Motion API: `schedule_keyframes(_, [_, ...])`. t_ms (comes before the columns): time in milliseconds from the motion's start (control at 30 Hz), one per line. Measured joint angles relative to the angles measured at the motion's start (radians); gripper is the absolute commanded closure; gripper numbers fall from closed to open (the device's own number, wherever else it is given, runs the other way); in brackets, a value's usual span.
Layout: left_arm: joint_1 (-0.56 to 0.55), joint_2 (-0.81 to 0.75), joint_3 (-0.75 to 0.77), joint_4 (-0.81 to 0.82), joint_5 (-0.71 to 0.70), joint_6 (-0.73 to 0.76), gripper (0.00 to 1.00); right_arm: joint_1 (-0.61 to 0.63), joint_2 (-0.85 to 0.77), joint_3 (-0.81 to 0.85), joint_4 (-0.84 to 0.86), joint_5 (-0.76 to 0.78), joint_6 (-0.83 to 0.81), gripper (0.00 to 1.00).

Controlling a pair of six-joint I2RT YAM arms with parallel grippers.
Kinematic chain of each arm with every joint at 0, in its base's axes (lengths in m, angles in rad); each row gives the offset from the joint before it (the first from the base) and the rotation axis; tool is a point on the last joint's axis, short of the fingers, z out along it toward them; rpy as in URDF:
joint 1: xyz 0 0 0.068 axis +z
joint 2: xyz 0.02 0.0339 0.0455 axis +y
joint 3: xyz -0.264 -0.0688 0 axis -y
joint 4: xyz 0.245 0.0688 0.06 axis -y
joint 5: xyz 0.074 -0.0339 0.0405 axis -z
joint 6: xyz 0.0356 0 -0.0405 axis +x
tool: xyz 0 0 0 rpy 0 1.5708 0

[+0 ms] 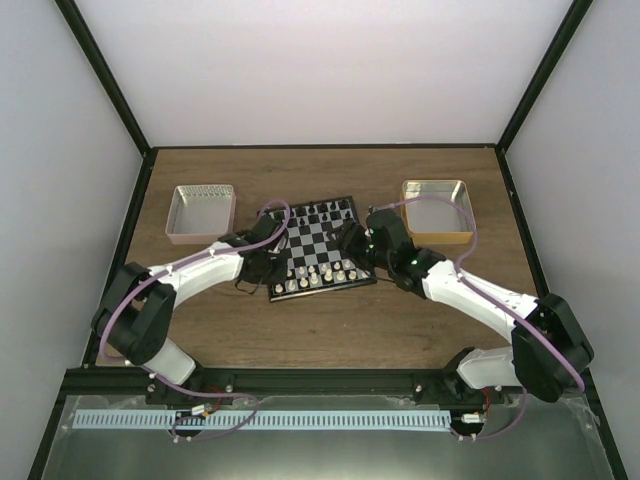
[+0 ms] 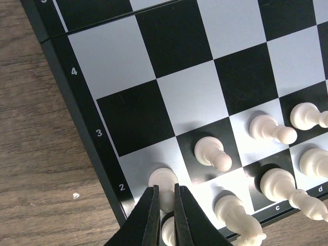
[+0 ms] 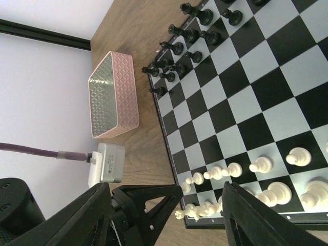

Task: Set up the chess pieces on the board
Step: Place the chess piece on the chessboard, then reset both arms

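The board (image 1: 322, 240) lies mid-table, also in the left wrist view (image 2: 184, 102) and the right wrist view (image 3: 256, 102). Cream-white chess pieces (image 1: 315, 278) stand in its two near rows. My left gripper (image 1: 284, 268) is at the board's near left corner. In its wrist view the left gripper (image 2: 165, 193) is shut on a cream pawn (image 2: 163, 178) standing on the leftmost square of row 2. More cream pawns (image 2: 212, 152) stand to its right. My right gripper (image 3: 166, 202) is open and empty above the board's right side (image 1: 352, 250).
Tiny black pieces (image 1: 325, 212) fill the board's far rows (image 3: 189, 36). A pink metal tray (image 1: 202, 212) stands back left (image 3: 114, 95). A gold tray (image 1: 437, 210) stands back right. The left arm's wrist (image 3: 148, 205) sits between my right fingers in view.
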Motion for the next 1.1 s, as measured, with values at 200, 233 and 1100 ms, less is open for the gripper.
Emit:
schedule_keyframes(200, [0.0, 0.01, 0.01, 0.001, -0.004, 0.009, 0.85, 0.0, 0.0, -0.021, 0.0, -0.006, 0.0, 0.39])
schedule_keyframes(233, [0.0, 0.014, 0.012, 0.0, -0.008, 0.011, 0.84, 0.0, 0.0, -0.021, 0.0, -0.007, 0.0, 0.39])
schedule_keyframes(1100, [0.002, -0.215, 0.071, -0.05, -0.088, 0.048, 0.23, -0.001, -0.131, -0.024, -0.107, 0.125, -0.132, 0.29])
